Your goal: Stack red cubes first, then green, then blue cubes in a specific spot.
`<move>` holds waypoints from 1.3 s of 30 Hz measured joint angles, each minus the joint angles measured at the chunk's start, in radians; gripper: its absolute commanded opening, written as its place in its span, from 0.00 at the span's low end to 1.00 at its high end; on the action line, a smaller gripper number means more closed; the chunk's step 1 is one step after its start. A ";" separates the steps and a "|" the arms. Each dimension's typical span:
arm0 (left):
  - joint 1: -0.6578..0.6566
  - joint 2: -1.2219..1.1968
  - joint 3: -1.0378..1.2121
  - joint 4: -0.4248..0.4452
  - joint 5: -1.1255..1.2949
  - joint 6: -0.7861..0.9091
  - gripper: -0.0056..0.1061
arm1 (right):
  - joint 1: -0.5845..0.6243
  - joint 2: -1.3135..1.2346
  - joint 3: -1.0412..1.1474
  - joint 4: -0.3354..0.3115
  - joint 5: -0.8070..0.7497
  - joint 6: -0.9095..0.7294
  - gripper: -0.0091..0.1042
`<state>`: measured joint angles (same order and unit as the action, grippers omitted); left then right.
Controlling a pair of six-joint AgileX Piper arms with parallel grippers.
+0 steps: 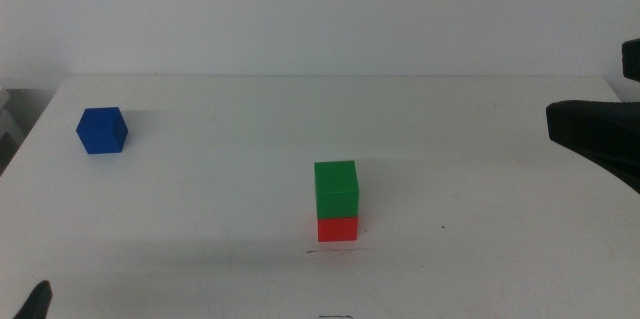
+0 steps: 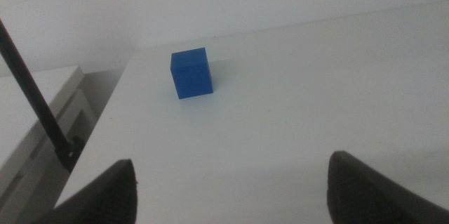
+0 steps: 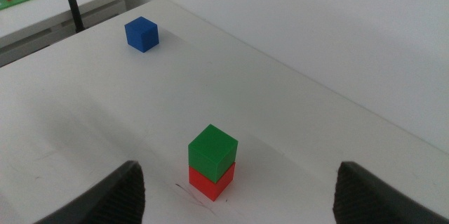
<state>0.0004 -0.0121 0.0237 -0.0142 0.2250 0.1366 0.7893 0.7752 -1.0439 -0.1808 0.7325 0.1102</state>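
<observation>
Three cubes are on the white table (image 1: 200, 209). We find the green cube (image 1: 336, 190) seated squarely on the red cube (image 1: 338, 228), the two forming a short stack near the middle of the table, just behind a faint dark pencil mark (image 1: 335, 252) on the surface. The blue cube (image 1: 102, 130) stands alone toward the far left corner, well apart from the stack and resting flat on the table.

We note the left gripper (image 2: 231, 189) low at the near left edge, aimed toward the blue cube, which lies ahead of it and untouched; its jaws are spread wide with nothing between them. We note the right gripper (image 3: 238, 192) held off at the right side of the table, clear of the stack, which sits ahead of it; its jaws are likewise parted and empty. In the middle view the right arm's dark body (image 1: 595, 134) shows at the right edge.
</observation>
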 measured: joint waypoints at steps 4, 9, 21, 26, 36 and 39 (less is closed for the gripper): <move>0.000 0.126 -0.133 -0.009 0.047 -0.016 0.88 | 0.000 0.000 0.000 0.000 0.000 0.000 0.83; 0.000 0.478 -0.452 -0.011 0.241 -0.022 0.88 | 0.000 0.000 0.000 0.000 0.000 0.000 0.83; 0.000 1.197 -1.042 -0.083 0.756 0.112 0.88 | 0.000 0.000 0.000 0.000 0.000 0.000 0.83; 0.000 1.423 -1.199 -0.076 0.797 0.113 0.88 | 0.000 0.000 0.000 0.000 0.000 0.000 0.83; 0.070 1.777 -1.603 -0.048 0.914 0.043 0.88 | 0.000 0.000 0.000 0.000 0.000 0.000 0.83; 0.096 1.892 -1.755 -0.041 0.948 0.047 0.88 | 0.000 0.000 0.000 0.000 0.000 0.000 0.83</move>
<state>0.0964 1.8800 -1.7317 -0.0548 1.1731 0.1833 0.7893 0.7752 -1.0439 -0.1808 0.7325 0.1102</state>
